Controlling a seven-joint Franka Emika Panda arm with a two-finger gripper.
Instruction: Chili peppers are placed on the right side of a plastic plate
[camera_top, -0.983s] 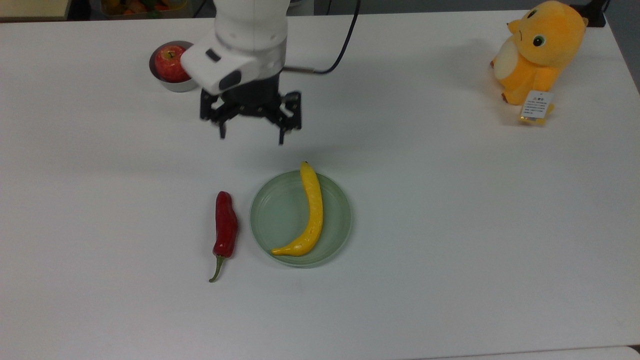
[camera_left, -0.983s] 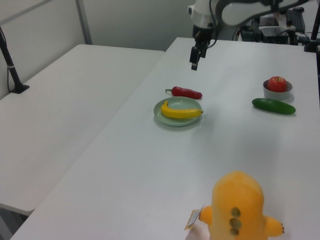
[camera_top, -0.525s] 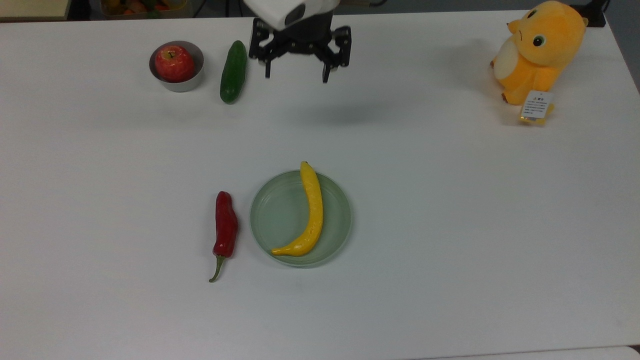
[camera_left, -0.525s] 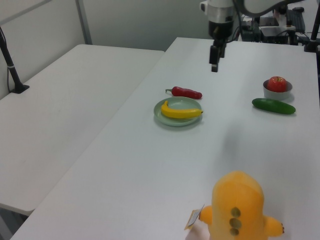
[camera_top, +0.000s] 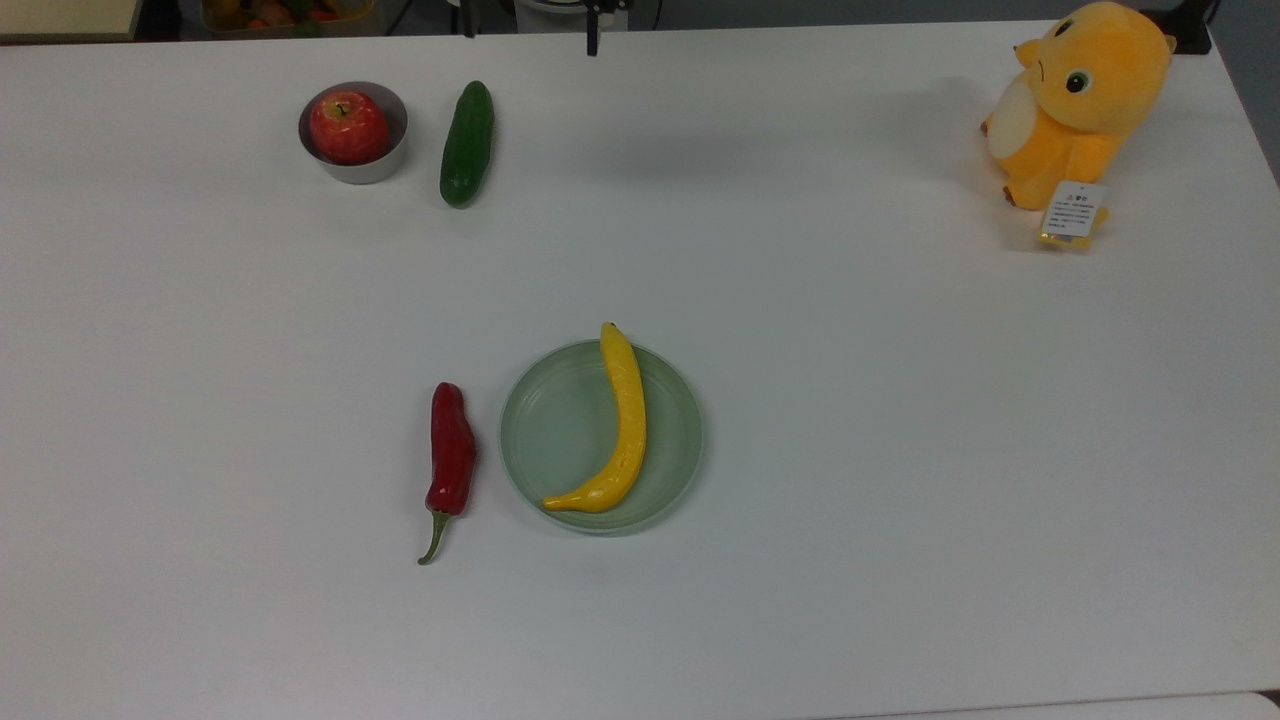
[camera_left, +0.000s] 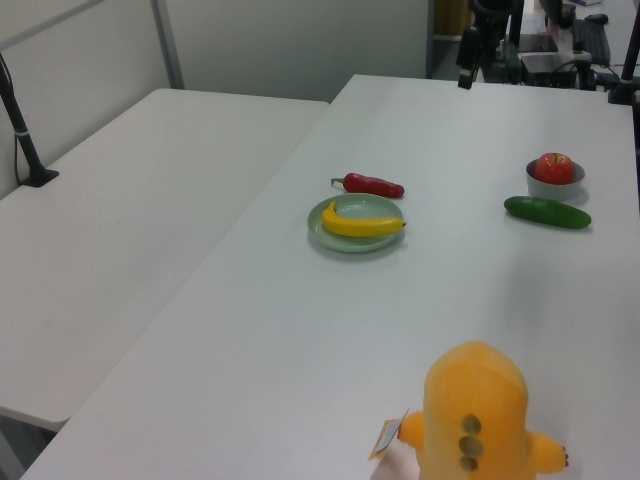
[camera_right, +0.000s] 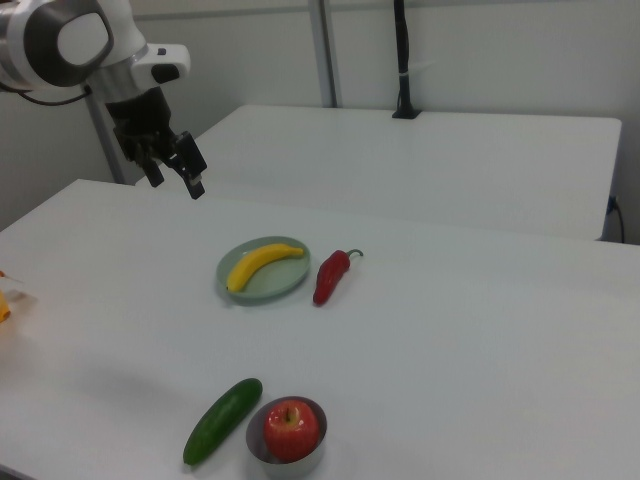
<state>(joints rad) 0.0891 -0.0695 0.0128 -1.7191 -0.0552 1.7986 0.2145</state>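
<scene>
Tabletop of plain white laminate carries everything in view. Nearest the front edge in the top view, a glossy dark-red chili pepper with a thin curved green stem is seen lying flat, just beside the top view's left rim of a round, shallow, pale-green translucent plastic plate; the two are close but apart. In the right view the same chili is found at the right view's right of the plate. A yellow curved banana is laid across the plate, its tip overhanging the far rim.

Farther back, a dark green cucumber and a small metal bowl holding a red apple are set near the far edge, and an orange plush toy is seated at the far corner on the top view's right.

Beyond these, the black two-finger gripper is seen raised well above the far edge, its fingers spread apart and nothing held between them.

The chili is judged light and fairly stiff, with a smooth skin that could slip under a shallow pinch. A hold across the thick middle of the body, with the fingers closing on its narrow width, is thought safest; the thin stem is considered too slender to be gripped reliably.
</scene>
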